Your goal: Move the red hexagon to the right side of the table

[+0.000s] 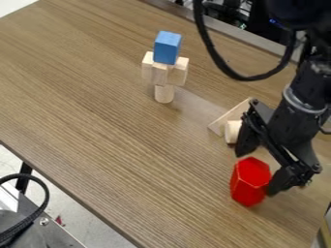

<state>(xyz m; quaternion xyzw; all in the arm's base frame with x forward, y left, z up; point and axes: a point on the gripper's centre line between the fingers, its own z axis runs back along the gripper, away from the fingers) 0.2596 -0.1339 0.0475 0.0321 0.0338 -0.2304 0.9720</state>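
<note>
Blue wooden cube (167, 43) = landmark, on top of pale wooden blocks (159, 74), pale wooden cylinder (164, 94) at the bottom, all on the brown wood-grain table (110, 116). Red shiny hexagonal block (249, 183) lower right of cube, well apart. Black two-finger gripper (256, 172) also lower right of cube, set wide, fingertips at the hexagonal block; can't tell if both touch. Pale flat wooden piece (227, 117) and pale round wooden piece (232, 132) also lower right of cube, nearer to it.

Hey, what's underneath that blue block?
Pale wooden blocks, with a round wooden peg below them. The blue block covers the spot it rests on, which can't be seen.
</note>
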